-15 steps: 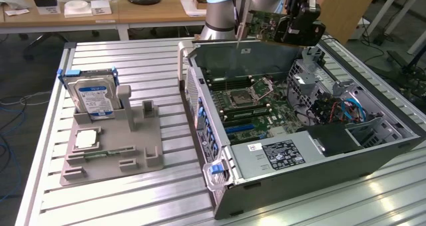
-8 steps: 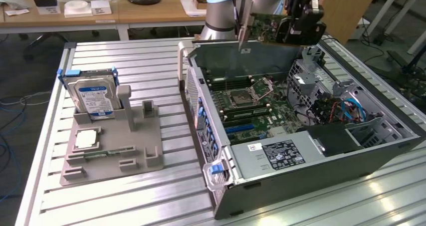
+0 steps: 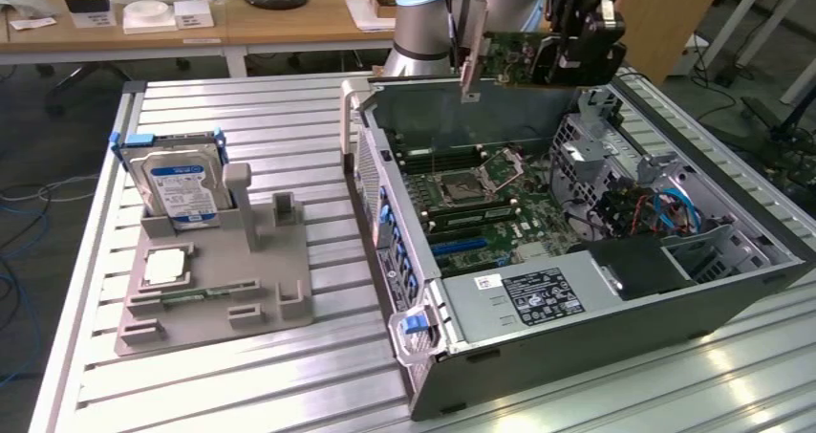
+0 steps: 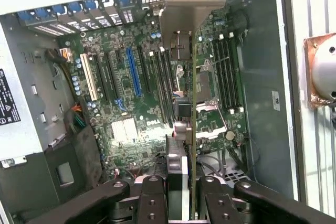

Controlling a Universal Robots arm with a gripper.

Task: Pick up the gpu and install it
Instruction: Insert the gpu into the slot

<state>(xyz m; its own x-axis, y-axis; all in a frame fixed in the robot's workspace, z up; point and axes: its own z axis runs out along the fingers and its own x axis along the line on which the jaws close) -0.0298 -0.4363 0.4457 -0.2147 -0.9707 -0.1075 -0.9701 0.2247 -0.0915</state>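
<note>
- Overhead, the gripper (image 3: 576, 53) pinches the gpu (image 3: 510, 58) by one end, its jaws pressed against both faces of the card.
- The gpu hangs above the open computer case (image 3: 612, 357), well clear of the motherboard (image 3: 479, 213).
- From the wrist view, the card appears edge-on, its metal bracket (image 4: 185, 3) farthest from the gripper.

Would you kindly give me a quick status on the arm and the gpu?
Gripper shut on the gpu. Card held above the open computer case, not yet seated on the motherboard. Nothing seen between card and slots.
</note>
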